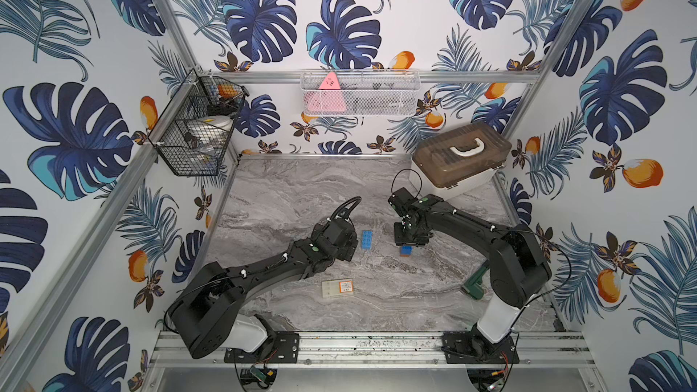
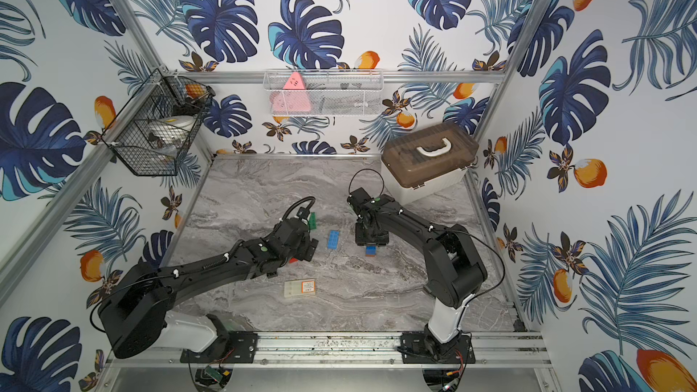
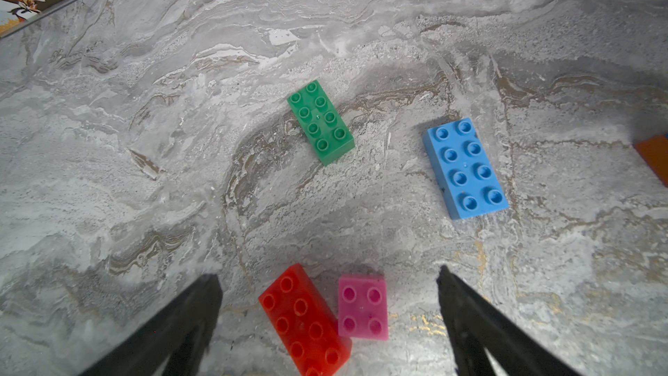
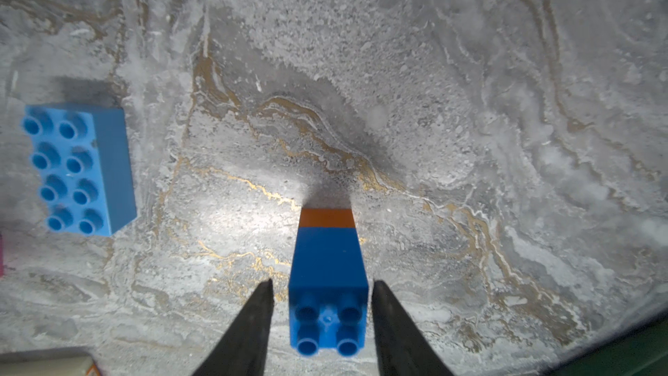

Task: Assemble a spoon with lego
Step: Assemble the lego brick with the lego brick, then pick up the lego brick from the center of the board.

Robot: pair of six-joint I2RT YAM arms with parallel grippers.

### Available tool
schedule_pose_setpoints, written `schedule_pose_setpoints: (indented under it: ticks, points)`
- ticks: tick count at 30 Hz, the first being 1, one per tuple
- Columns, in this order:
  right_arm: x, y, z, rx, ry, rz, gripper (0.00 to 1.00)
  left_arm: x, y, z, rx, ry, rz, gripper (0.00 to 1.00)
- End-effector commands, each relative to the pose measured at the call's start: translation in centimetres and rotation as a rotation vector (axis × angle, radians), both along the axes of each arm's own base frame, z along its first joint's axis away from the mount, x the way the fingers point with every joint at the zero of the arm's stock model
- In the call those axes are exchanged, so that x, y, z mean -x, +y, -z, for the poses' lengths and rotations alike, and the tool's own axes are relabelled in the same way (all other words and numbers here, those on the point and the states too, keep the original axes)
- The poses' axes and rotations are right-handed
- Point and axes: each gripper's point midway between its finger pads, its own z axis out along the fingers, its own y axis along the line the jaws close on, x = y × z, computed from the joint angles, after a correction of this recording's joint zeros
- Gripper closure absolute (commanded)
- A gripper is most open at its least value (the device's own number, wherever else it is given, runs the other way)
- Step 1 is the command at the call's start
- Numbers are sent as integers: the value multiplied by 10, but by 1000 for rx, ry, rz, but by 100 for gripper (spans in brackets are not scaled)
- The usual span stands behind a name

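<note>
At the near edge of the grey marbled worktop (image 1: 301, 190): flat beige box with orange label (image 1: 338, 288), clear of everything. Dark green handled tool (image 1: 474, 283) beside the right arm's base, half hidden.

Further in, left claw (image 3: 327, 273): spread wide, empty, poised over red studded two-by-four brick (image 3: 307, 320) and pink studded two-by-two brick (image 3: 362, 307), the pair just beside each other.

Right claw (image 4: 323, 282): slightly parted, one finger either side of dark blue studded brick (image 4: 327, 265) stacked on orange brick (image 4: 327, 218). Thin gap on both sides, so pinching nothing.

Spoon (image 1: 406, 250) so far: only this two-brick stem, upright on the worktop under the right claw.

Light blue two-by-four brick (image 1: 367, 240) loose between the claws. Green two-by-four brick (image 3: 320, 121) beyond the left claw.

Far corner: white storage box with brown translucent lid (image 1: 460, 162), out of play.

Risks:
- Stem toppling or skidding on a crooked withdrawal, one finger dragging a side.
- Joint parting later if only half seated, though the seam looks flush.
- Left claw catching red and pink together, given their closeness.

Views:
- Red and pink plain only in the left wrist view, otherwise buried under the left arm.
- Green a mere sliver in a top view (image 2: 312, 220).
- Finger-to-stem gap legible only in the right wrist view.
</note>
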Motion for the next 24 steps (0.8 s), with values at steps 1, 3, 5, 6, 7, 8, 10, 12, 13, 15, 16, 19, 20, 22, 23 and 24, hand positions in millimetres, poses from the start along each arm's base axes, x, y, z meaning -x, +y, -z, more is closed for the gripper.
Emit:
schedule_pose_setpoints:
  ticks: [1,3,5,6,7,8,10,12,13,15,16,19,20,22,23,24]
  points:
    - [1,-3,-6,10,1,-8,49,0,-4,1,19,17,-1,1]
    - [0,-2,-10,5,-8,-8,48,2,-5,7,10,49,4,1]
    - [-1,-2,-15,0,-17,-12,48,4,-8,14,5,99,6,1]
    - [-2,-1,-17,-1,-21,-13,47,6,-11,18,4,121,14,1]
    - [-3,0,-20,-6,-28,-14,47,8,-12,23,2,151,16,1]
    - [-3,0,-22,-10,-32,-15,47,10,-13,27,-6,180,16,1]
    - [-5,1,-28,-14,-43,-20,47,14,-15,38,-28,246,33,2]
    - [-5,0,-32,-17,-52,-23,47,15,-17,44,-54,300,34,3]
    - [-6,1,-34,-20,-56,-24,47,15,-17,46,-61,319,31,3]
    - [-6,0,-37,-23,-62,-27,47,16,-19,49,-56,356,40,4]
    - [-7,0,-39,-25,-67,-25,47,15,-20,49,-50,366,38,5]
    - [-7,-2,-42,-34,-76,-22,47,15,-18,52,-43,402,35,8]
    - [-7,-3,-43,-36,-77,-22,47,16,-17,56,-43,427,35,8]
    - [-7,-3,-44,-37,-80,-24,47,18,-14,65,-42,470,35,12]
    - [-6,-3,-45,-37,-81,-26,47,18,-11,68,-38,486,24,14]
    - [-6,-4,-45,-38,-82,-26,47,18,-10,70,-28,499,19,16]
